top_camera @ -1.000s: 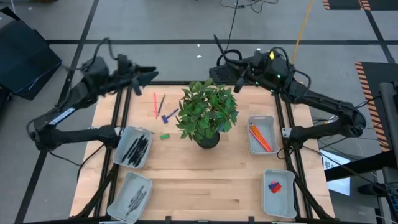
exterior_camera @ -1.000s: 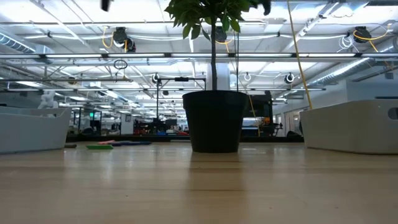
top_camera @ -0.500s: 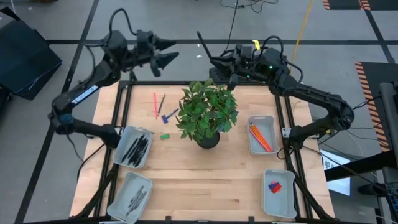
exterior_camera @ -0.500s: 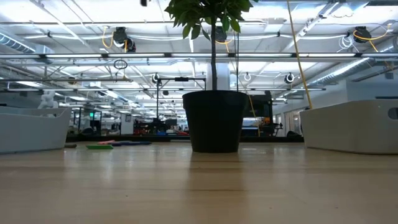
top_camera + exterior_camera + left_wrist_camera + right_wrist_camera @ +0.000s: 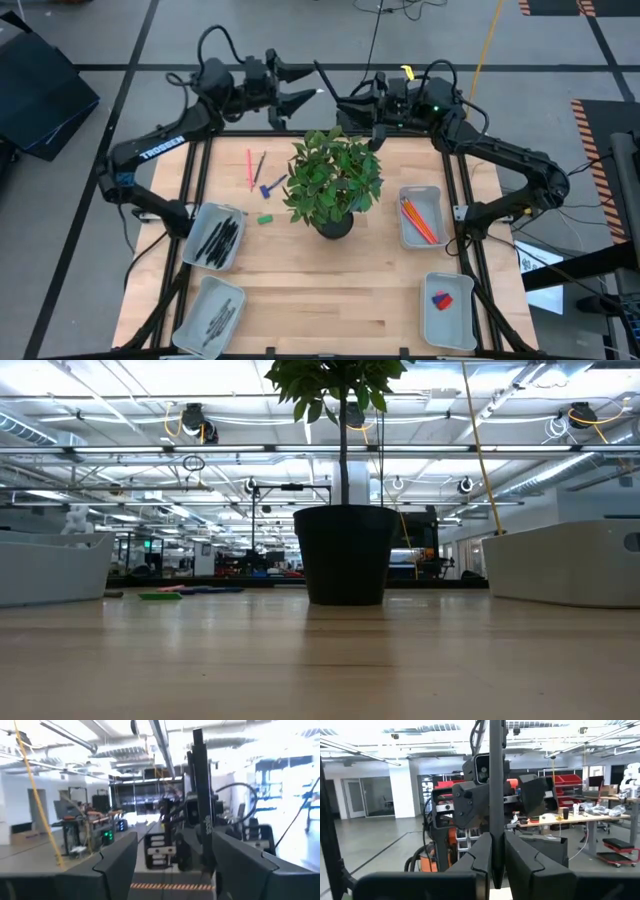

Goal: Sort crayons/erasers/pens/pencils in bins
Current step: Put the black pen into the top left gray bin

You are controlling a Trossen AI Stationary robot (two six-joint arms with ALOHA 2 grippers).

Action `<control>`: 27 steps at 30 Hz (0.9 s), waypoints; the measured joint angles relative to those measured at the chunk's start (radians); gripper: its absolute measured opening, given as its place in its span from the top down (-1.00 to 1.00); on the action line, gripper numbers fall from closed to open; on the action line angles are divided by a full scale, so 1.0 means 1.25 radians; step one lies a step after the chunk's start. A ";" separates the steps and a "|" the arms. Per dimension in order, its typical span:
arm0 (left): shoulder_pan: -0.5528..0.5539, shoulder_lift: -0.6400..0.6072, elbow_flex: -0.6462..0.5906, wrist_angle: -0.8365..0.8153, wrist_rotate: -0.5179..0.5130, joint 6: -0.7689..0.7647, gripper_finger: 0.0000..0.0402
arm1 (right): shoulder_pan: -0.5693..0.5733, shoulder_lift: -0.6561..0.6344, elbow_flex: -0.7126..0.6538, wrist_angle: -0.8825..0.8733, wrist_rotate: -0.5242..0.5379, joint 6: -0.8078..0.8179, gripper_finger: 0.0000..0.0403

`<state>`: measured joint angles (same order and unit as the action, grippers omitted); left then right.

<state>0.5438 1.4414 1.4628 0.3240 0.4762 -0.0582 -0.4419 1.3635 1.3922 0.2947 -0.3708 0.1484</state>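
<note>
The table (image 5: 330, 280) is pale wood with visible grain and a soft sheen in the low view, framed by dark metal rails. The bins (image 5: 213, 238) look like smooth, matt grey-white plastic, and the pot (image 5: 345, 555) is dark, smooth and faintly glossy. The pen (image 5: 496, 795) held in the right gripper (image 5: 497, 862) is matt black, as are the gripper's plastic-looking fingers (image 5: 480, 857).

black pen (image 5: 328, 84) held upright in right claw (image 5: 345, 104).
</note>
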 joint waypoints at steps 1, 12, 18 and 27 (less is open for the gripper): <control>-0.005 0.011 0.000 0.023 -0.001 -0.017 -0.28 | 0.000 0.002 0.000 0.001 0.000 -0.003 0.85; -0.044 0.072 0.000 0.168 0.009 -0.166 -0.24 | 0.000 0.012 0.000 -0.012 0.004 -0.008 0.85; -0.077 0.072 0.000 0.170 -0.019 -0.163 0.12 | -0.001 0.015 0.000 -0.013 0.009 -0.011 0.85; -0.080 0.072 0.000 0.153 -0.046 -0.162 0.83 | 0.000 0.017 0.000 -0.013 0.017 -0.011 0.82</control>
<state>0.4439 1.5318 1.4624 0.5156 0.4182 -0.2601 -0.4419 1.3842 1.3918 0.2784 -0.3492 0.1343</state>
